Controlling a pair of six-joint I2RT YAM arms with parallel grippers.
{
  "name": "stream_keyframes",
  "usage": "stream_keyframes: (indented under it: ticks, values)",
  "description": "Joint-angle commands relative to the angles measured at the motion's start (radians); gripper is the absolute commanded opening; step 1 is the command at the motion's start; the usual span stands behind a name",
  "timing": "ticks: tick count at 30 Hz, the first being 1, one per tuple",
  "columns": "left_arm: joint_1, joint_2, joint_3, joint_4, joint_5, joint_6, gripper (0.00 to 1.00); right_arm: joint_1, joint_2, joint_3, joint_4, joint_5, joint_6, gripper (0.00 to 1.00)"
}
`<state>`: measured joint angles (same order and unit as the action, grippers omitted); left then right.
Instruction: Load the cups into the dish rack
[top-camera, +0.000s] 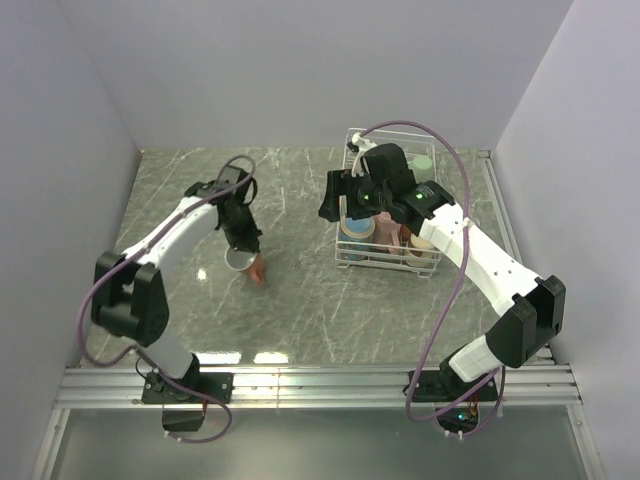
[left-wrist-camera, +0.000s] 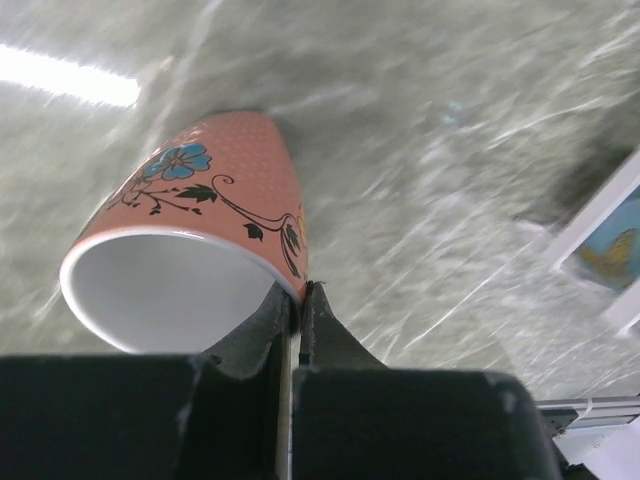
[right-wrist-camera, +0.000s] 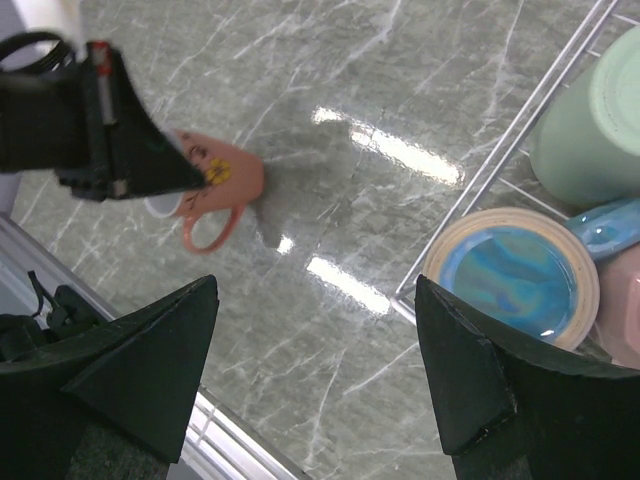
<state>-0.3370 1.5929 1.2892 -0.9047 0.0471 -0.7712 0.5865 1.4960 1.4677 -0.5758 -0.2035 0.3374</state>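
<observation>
A grey-green marbled table (top-camera: 300, 310), streaked with lamp glare, sits inside a booth of plain pale walls (top-camera: 300, 70). An aluminium rail (top-camera: 320, 382) runs along its near edge.

The left claw (left-wrist-camera: 300, 292) is almost closed. It pinches the rim of a salmon cup (left-wrist-camera: 215, 200), one finger inside the mouth and one outside. The cup is tilted onto its side, low over the table, with its base pointing away from the claw. Whether it touches the stone I cannot tell.

The right claw (right-wrist-camera: 315, 300) hangs wide open with nothing between its fingers. The dish rack (top-camera: 347, 262) lies just to its right and well apart from the left claw.

The left wrist view shows the cup's painted blue flower, its black vine and its white inside. The right wrist view shows its loop handle. That view also shows the rack corner beside the right claw, which holds a blue-glazed cup (right-wrist-camera: 512, 272), a pale green cup (right-wrist-camera: 590, 120) and a pink cup (right-wrist-camera: 625, 310) at the frame edge. The top view alone shows both arms and the whole rack.
</observation>
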Motion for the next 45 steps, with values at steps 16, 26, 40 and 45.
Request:
stream_keyframes:
  ticks: [16, 26, 40, 45]
  values:
    - [-0.074, 0.206, 0.408, 0.041, 0.039, 0.144, 0.00, -0.016, -0.049, 0.003, -0.044, 0.072, -0.017, 0.86]
    - [0.038, 0.138, 0.545, 0.145, 0.253, 0.110, 0.00, -0.048, -0.071, 0.019, -0.007, -0.042, 0.021, 0.86]
    - [0.084, -0.010, 0.360, 0.886, 0.721, -0.272, 0.00, -0.128, -0.177, -0.142, 0.368, -0.499, 0.201, 0.88]
    - [0.087, -0.017, 0.309, 1.139, 0.766, -0.430, 0.00, -0.146, -0.204, -0.187, 0.487, -0.551, 0.276, 0.88]
